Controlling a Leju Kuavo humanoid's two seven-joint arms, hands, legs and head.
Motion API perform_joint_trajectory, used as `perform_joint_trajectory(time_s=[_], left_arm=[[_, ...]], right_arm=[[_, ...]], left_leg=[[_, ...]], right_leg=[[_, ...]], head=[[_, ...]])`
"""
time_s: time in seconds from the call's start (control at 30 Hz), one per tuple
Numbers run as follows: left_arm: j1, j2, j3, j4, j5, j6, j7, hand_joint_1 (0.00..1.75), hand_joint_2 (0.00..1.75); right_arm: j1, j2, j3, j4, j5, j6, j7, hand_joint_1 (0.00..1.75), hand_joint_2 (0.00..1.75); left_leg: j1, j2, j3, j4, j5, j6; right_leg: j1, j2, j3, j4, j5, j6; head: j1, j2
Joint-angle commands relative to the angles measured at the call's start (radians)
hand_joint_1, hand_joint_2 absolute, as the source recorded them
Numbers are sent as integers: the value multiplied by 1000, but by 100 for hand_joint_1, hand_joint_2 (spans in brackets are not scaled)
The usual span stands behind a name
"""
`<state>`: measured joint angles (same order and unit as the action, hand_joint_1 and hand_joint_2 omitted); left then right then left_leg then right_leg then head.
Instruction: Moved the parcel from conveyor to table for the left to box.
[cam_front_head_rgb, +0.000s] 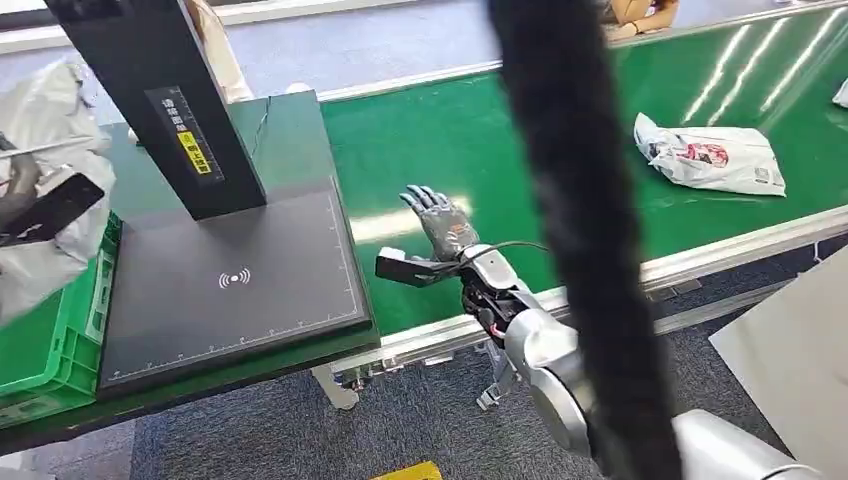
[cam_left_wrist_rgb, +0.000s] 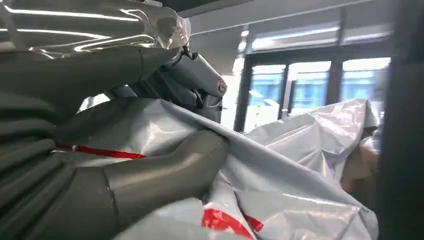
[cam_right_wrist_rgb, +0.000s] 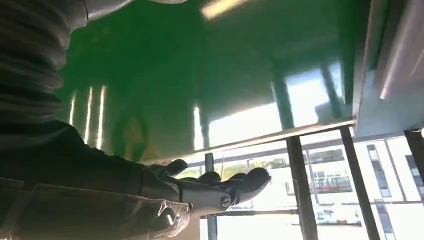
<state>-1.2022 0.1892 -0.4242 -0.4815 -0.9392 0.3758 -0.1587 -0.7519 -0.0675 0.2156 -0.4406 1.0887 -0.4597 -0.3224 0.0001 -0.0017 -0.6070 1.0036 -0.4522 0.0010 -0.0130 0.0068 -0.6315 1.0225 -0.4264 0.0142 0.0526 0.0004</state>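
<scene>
A grey plastic parcel (cam_front_head_rgb: 45, 160) with red markings hangs at the far left above the green crate (cam_front_head_rgb: 50, 350), and my left hand (cam_front_head_rgb: 25, 200) grips it. The left wrist view shows my thumb (cam_left_wrist_rgb: 165, 170) pressed into the crinkled grey parcel (cam_left_wrist_rgb: 300, 170). My right hand (cam_front_head_rgb: 440, 222) hovers over the near part of the green conveyor (cam_front_head_rgb: 480, 140), fingers spread and holding nothing. In the right wrist view its fingers (cam_right_wrist_rgb: 220, 190) stretch out flat. A white parcel (cam_front_head_rgb: 712, 155) with red print lies on the belt at the right.
A black scanner platform (cam_front_head_rgb: 230, 290) with a slanted black post (cam_front_head_rgb: 160, 100) stands between crate and conveyor. A thick black cable (cam_front_head_rgb: 590, 250) hangs close in front of the head camera. A person sits beyond the belt's far edge (cam_front_head_rgb: 640, 12). Grey carpet lies below.
</scene>
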Motion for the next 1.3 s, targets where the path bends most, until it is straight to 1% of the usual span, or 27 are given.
perform_joint_trajectory(time_s=[0.03, 0.13, 0.2, 0.33, 0.4, 0.43, 0.53, 0.63, 1.0, 1.03, 1.07, 1.3], left_arm=[[-25, 46, 45, 122, -2, 4, 0, 175, 175], [-26, 44, 53, 127, -2, -4, 17, 173, 175], [12, 71, 91, 140, 10, 10, 48, 175, 175], [84, 122, 145, 166, 27, 49, 37, 173, 175], [108, 134, 153, 169, 27, 59, 27, 175, 175], [112, 135, 154, 169, 28, 62, 25, 175, 175], [110, 131, 154, 168, 27, 60, 27, 175, 175], [105, 129, 154, 167, 23, 56, 31, 175, 175], [106, 127, 156, 170, 23, 49, 34, 173, 175], [109, 122, 166, 169, 30, 50, 32, 2, 0], [101, 118, 157, 181, 17, 0, 36, 0, 0], [115, 94, 166, 165, 0, 27, 26, 0, 0]], right_arm=[[-4, -1, -37, -5, 6, 6, 0, 0, 175], [-3, 0, -40, -6, 10, 6, 3, 0, 175], [10, -1, -52, -18, 21, 4, 6, 0, 175], [16, -7, -64, -27, 35, 17, 3, 0, 175], [18, -7, -66, -27, 36, 19, -2, 0, 175], [19, -7, -67, -27, 36, 19, -3, 0, 175], [20, -6, -67, -27, 37, 18, -4, 0, 175], [19, -6, -68, -26, 38, 18, -4, 0, 175], [20, -6, -69, -24, 40, 20, -2, 0, 175], [19, -4, -70, -21, 40, 20, -4, 0, 175], [17, -2, -71, -11, 43, 21, -9, 0, 175], [13, 2, -71, 12, 54, 24, -19, 0, 175]], left_leg=[[0, 2, 1, 0, -1, -1], [1, -1, 1, 0, -1, -1], [0, -1, 0, 0, 0, 0], [-1, 2, 5, -3, -1, -1], [-1, 2, 3, -2, -1, -1], [-1, 2, 5, -3, -1, -2], [0, -1, 1, -1, 0, -1], [0, -1, 0, 0, 0, -1], [1, -2, 0, 0, -1, -1], [0, -2, 0, 0, 0, -1], [1, -2, 1, 0, 0, -1], [0, -3, 0, 0, 0, -1]], right_leg=[[0, 1, 1, -1, 0, -1], [0, -1, 2, -1, 0, -1], [0, -1, 1, -1, 0, 0], [-2, 3, 4, -2, 0, -2], [-2, 2, 2, -1, 0, -1], [-1, 2, 4, -2, 0, -2], [0, 0, 0, 0, 0, -1], [1, -1, 0, 0, 0, -1], [0, -1, 1, 0, -1, -1], [0, -1, 1, 0, 0, -1], [0, -1, 1, -1, -1, -1], [0, -2, 1, -1, 0, -1]], head=[[0, 0], [0, 0], [0, 0], [0, 0], [0, 0], [0, 0], [0, 0], [0, 0], [0, 0], [0, 0], [0, 0], [0, 0]])
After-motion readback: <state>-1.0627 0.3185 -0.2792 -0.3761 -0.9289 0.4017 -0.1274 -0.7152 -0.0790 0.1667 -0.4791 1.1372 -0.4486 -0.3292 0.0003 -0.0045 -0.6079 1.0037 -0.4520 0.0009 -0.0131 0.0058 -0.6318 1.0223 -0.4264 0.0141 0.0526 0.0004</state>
